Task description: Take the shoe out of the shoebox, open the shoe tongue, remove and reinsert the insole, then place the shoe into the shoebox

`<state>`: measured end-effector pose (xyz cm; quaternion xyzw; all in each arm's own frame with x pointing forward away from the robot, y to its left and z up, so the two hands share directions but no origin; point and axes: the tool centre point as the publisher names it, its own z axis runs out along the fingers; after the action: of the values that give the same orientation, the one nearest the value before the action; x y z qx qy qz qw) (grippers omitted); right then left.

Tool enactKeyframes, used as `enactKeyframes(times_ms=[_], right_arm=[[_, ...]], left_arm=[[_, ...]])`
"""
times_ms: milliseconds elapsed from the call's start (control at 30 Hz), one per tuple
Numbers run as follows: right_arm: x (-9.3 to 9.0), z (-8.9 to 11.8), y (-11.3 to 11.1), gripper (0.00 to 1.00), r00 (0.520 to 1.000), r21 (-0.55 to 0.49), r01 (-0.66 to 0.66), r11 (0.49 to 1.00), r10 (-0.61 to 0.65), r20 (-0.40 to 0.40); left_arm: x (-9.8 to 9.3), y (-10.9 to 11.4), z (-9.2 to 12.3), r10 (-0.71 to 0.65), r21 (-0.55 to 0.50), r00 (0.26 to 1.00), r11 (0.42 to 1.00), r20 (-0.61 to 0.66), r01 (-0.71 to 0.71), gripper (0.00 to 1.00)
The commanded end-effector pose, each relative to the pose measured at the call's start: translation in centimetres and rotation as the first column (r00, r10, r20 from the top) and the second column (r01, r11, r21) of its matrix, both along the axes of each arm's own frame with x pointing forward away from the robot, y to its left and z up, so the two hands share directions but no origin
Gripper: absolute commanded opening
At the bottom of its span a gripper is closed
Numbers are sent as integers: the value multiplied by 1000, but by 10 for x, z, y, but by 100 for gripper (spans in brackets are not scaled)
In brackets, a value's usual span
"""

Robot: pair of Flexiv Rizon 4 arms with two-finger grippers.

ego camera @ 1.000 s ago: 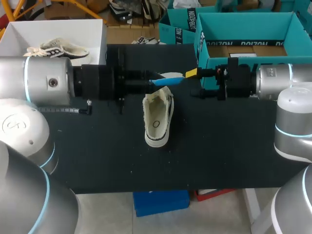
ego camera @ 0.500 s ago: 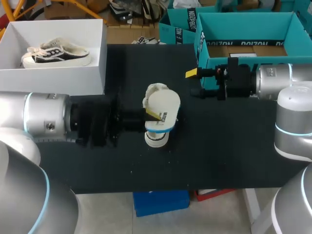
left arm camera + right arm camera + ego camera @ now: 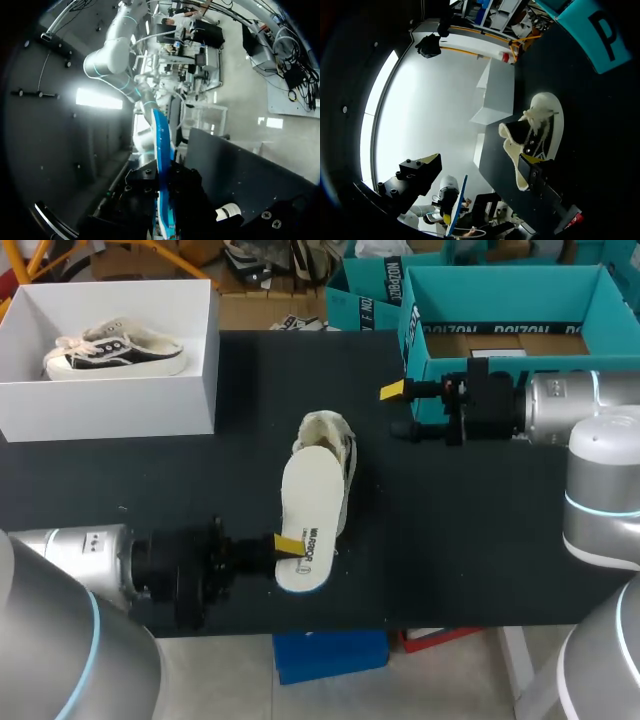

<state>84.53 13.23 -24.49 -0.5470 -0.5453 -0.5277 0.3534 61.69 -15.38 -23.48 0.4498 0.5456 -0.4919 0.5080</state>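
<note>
A white low shoe (image 3: 338,445) lies on the black table (image 3: 460,540), toe toward the far side. My left gripper (image 3: 288,544) comes in from the near left and is shut on the heel end of a white insole (image 3: 312,502), which hangs flat over the shoe. The left wrist view shows the insole (image 3: 161,150) edge-on, blue underneath, pinched in the gripper (image 3: 163,220). My right gripper (image 3: 397,392) stands open to the shoe's far right, holding nothing. From the right gripper (image 3: 482,162), the shoe (image 3: 540,127) lies ahead and the insole (image 3: 458,200) beyond it.
A white shoebox (image 3: 150,405) at the far left holds a second shoe (image 3: 115,348). A teal box (image 3: 415,345) stands at the far right, just behind my right arm. The white box (image 3: 497,95) also shows beyond the shoe.
My left arm has drawn back from the far side toward the table's front edge, carrying the insole, which has turned flat-side up over the shoe. The right arm has stayed put.
</note>
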Motion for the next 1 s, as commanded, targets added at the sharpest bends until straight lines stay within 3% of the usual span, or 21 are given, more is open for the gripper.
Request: enactKeyframes(times_ms=[33, 367, 1000], right_arm=[[0, -1, 2, 100, 1000, 1, 3, 1000, -3, 1], [0, -1, 2, 100, 1000, 1, 3, 1000, -3, 1], [0, -1, 2, 100, 1000, 1, 3, 1000, -3, 1]], left_arm=[[3, -7, -24, 33, -159, 998, 987, 50, -25, 0], [33, -17, -51, 82, -74, 988, 995, 133, -73, 0], [116, -22, -51, 128, -2, 971, 992, 200, -130, 0]])
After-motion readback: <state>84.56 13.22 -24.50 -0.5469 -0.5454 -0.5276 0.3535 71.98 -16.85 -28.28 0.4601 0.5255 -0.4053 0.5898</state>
